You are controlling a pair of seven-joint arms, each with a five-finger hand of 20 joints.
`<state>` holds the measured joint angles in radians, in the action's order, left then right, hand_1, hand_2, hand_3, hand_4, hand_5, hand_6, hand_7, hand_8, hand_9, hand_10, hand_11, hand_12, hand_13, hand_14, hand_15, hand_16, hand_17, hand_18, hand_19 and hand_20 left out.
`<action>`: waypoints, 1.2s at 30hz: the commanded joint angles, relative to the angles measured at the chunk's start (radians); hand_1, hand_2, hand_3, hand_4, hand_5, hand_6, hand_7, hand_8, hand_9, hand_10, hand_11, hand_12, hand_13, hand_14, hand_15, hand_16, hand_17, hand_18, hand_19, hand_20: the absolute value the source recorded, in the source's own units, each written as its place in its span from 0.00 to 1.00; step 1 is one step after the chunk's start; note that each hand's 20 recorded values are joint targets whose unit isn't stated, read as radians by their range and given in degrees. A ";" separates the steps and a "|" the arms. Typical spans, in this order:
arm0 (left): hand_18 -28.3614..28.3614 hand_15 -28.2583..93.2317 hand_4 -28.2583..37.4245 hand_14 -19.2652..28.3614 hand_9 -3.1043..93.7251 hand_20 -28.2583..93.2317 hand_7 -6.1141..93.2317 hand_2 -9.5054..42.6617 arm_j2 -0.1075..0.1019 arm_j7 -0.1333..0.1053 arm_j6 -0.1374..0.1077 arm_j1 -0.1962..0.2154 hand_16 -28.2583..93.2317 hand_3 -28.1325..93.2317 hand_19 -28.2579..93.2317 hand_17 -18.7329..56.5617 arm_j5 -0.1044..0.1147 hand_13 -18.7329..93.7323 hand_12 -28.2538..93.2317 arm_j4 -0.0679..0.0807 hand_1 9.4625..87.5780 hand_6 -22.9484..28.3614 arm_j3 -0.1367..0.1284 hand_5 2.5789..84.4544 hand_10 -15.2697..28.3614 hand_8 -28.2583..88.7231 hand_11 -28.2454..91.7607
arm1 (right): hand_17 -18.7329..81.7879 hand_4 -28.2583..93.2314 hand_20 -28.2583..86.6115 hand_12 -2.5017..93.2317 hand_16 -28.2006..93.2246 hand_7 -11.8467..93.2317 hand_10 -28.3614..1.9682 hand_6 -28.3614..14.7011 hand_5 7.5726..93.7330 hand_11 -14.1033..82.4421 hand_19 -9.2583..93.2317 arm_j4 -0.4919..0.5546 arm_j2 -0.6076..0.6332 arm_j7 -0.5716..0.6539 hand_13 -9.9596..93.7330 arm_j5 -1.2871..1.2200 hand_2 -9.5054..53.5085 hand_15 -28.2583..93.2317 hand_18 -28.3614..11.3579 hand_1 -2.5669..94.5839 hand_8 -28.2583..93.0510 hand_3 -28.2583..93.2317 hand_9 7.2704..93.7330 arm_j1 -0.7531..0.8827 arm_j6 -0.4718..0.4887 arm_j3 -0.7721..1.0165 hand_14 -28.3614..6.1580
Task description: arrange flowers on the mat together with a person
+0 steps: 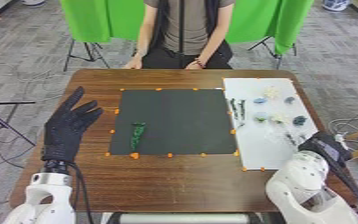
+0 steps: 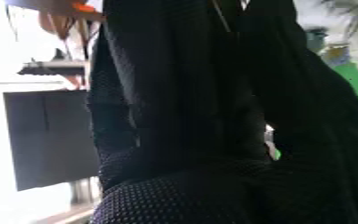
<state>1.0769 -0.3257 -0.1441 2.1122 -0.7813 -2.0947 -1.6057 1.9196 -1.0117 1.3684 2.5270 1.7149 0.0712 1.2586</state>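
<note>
A green leafy stem (image 1: 137, 136) lies on the dark rectangular mat (image 1: 189, 115). The black-gloved left hand (image 1: 63, 129) has relaxed fingers; whether the black-gloved right hand (image 1: 326, 148) grips anything, I cannot tell.

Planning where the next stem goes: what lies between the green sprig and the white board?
Bare dark mat, then orange dots at its right edge, in the head view.
</note>
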 commanded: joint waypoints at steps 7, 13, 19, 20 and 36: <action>0.95 0.61 0.00 0.92 0.40 0.17 0.17 0.41 0.006 -0.001 0.009 0.019 0.16 0.82 0.74 0.18 0.003 0.42 0.32 -0.004 0.14 0.57 -0.012 0.36 0.79 0.16 0.44 | 0.50 0.00 0.31 0.25 0.38 0.31 0.58 0.68 0.90 0.47 0.91 0.131 0.038 0.046 0.88 0.174 0.02 0.74 0.20 0.62 0.22 0.73 0.96 0.046 -0.179 -0.006 0.61; 0.95 0.61 0.00 0.92 0.40 0.17 0.17 0.41 -0.009 -0.009 -0.007 0.029 0.17 0.82 0.74 0.18 0.011 0.42 0.32 -0.012 0.14 0.57 -0.025 0.36 0.79 0.16 0.44 | 0.51 0.00 0.29 0.25 0.39 0.30 0.58 0.67 0.91 0.47 0.93 0.296 0.110 -0.003 0.88 0.121 0.01 0.75 0.19 0.61 0.23 0.75 0.97 -0.067 -0.246 -0.098 0.60; 0.95 0.61 0.00 0.92 0.40 0.17 0.17 0.42 -0.026 -0.014 -0.029 0.032 0.17 0.82 0.74 0.18 0.022 0.42 0.32 -0.016 0.14 0.57 -0.013 0.36 0.79 0.16 0.44 | 0.50 0.00 0.29 0.26 0.39 0.30 0.58 0.66 0.92 0.49 0.95 0.238 0.030 -0.138 0.88 -0.032 0.00 0.77 0.18 0.60 0.24 0.77 0.97 -0.271 -0.190 -0.269 0.59; 0.95 0.61 0.00 0.92 0.40 0.17 0.17 0.41 -0.036 -0.023 -0.041 0.036 0.17 0.82 0.74 0.18 0.026 0.42 0.32 -0.019 0.14 0.57 -0.007 0.36 0.79 0.16 0.44 | 0.50 0.00 0.29 0.26 0.40 0.30 0.58 0.66 0.92 0.51 0.96 0.209 -0.004 -0.172 0.88 -0.042 0.00 0.78 0.17 0.60 0.25 0.77 0.97 -0.299 -0.188 -0.297 0.58; 0.95 0.61 0.00 0.92 0.40 0.17 0.17 0.41 -0.103 -0.096 -0.092 -0.007 0.17 0.82 0.74 0.18 0.058 0.42 0.32 -0.008 0.14 0.57 0.064 0.35 0.79 0.16 0.44 | 0.50 0.01 0.28 0.27 0.40 0.31 0.57 0.64 0.92 0.53 0.97 -0.101 -0.199 -0.385 0.87 -0.131 0.00 0.80 0.15 0.59 0.25 0.76 0.96 -0.555 -0.011 -0.703 0.57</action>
<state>0.9995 -0.3898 -0.2013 2.1105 -0.7466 -2.1080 -1.5682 1.8681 -1.1512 1.0412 2.3200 1.1868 0.0068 0.6391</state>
